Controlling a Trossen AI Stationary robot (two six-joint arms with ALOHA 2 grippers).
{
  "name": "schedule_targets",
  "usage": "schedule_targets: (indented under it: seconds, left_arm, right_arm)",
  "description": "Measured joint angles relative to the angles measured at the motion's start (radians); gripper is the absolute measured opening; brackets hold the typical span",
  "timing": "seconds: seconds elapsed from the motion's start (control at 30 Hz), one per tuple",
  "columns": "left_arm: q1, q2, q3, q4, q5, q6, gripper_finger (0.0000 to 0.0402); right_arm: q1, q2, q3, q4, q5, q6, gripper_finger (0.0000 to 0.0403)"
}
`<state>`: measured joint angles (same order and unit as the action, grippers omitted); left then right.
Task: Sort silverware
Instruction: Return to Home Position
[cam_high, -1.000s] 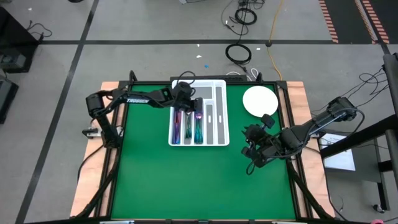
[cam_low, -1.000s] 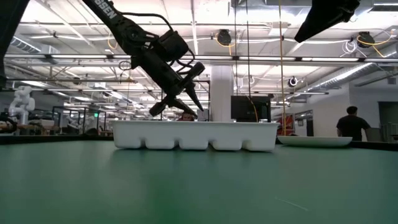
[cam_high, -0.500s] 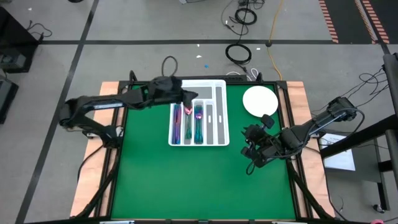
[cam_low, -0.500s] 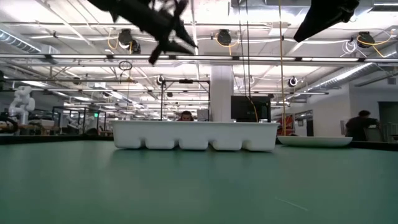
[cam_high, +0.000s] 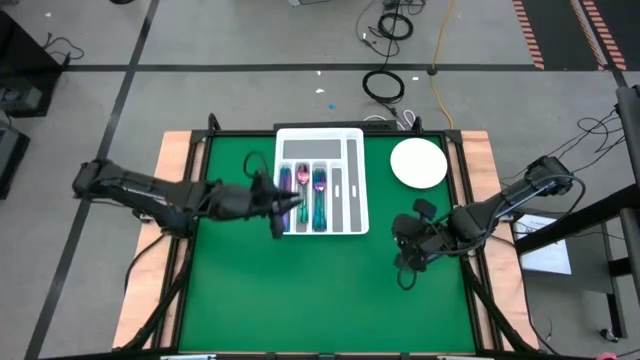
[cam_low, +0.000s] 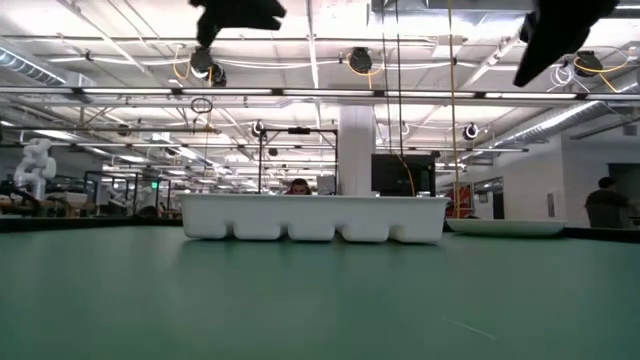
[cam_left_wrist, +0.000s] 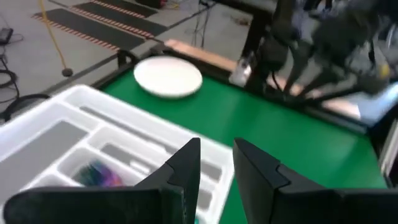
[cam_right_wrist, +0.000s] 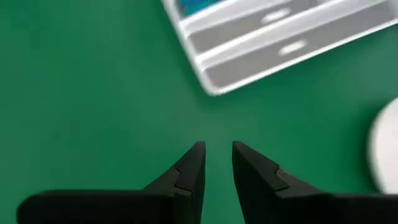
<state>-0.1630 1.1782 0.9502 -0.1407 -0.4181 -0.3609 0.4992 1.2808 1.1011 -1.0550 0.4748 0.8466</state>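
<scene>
Left gripper (cam_high: 283, 200) hovering at white tray's (cam_high: 352, 180) near-left corner, fingers slightly apart, gripping nothing. Right gripper (cam_right_wrist: 215, 163) hanging over bare green mat (cam_high: 300, 290), narrow gap, empty. Iridescent silverware (cam_high: 310, 195) lying in tray's left compartments.

A green-topped table (cam_high: 300, 290) on a wooden base carries a white compartmented tray (cam_high: 352, 180) near its far edge. A round white plate (cam_high: 418, 163), seemingly bare, lies just right of the tray.

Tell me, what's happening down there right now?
Left gripper empty beside white compartmented tray. Right gripper empty over green mat. Iridescent rainbow silverware in tray. Nothing blocking.
</scene>
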Motion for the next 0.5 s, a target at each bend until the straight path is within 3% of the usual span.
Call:
schedule_targets:
  seconds: [0.2, 0.5]
  left_arm:
    - [-0.145, -0.045, -0.152, 0.108, -0.108, 0.003, 0.0096]
    - [-0.226, -0.152, -0.425, 0.59, -0.11, 0.194, 0.0096]
  right_arm:
    - [-0.018, -0.004, 0.0, 0.094, -0.195, -0.106, 0.0068]
    - [-0.139, -0.058, 0.0, 0.493, -0.269, -0.476, 0.0068]
